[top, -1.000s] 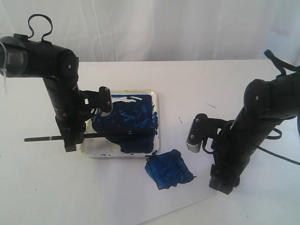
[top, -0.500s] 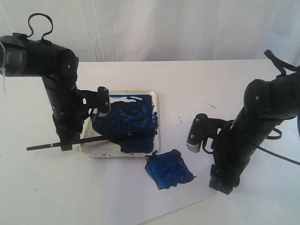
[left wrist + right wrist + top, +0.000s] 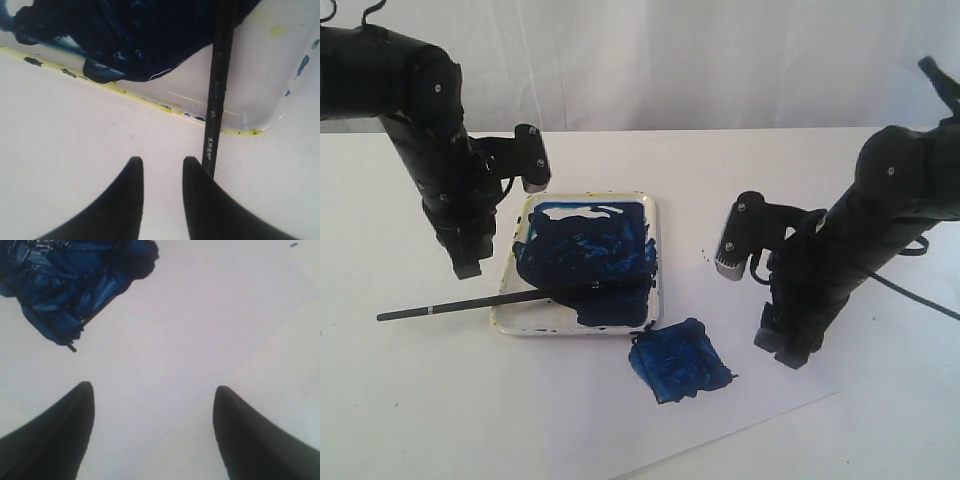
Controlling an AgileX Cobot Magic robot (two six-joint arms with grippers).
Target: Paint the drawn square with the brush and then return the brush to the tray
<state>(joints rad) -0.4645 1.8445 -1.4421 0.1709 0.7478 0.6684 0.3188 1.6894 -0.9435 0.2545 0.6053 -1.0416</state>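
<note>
The brush (image 3: 470, 303) lies free, its bristle end resting in the blue paint of the tray (image 3: 658, 250) and its black handle sticking out left over the rim onto the table. My left gripper (image 3: 468, 266) hangs above the handle, open and empty. In the left wrist view the brush (image 3: 215, 90) runs just outside one of the fingers (image 3: 200, 200), across the tray (image 3: 260, 85) rim; my left gripper (image 3: 160, 162) has only bare table in its gap. The drawn square (image 3: 680, 362) is smeared dark blue. My right gripper (image 3: 780, 348) stands open to its right; the drawn square (image 3: 65, 280) lies ahead of that gripper (image 3: 155, 387).
A white paper sheet (image 3: 570, 410) lies under the square and the tray's front edge. A white backdrop (image 3: 670, 60) closes off the far side of the table. Small dark specks (image 3: 705, 258) mark the paper right of the tray.
My left gripper has let go of the brush and lifted up and back. The brush now lies with its handle on the table. The right arm has risen slightly.
</note>
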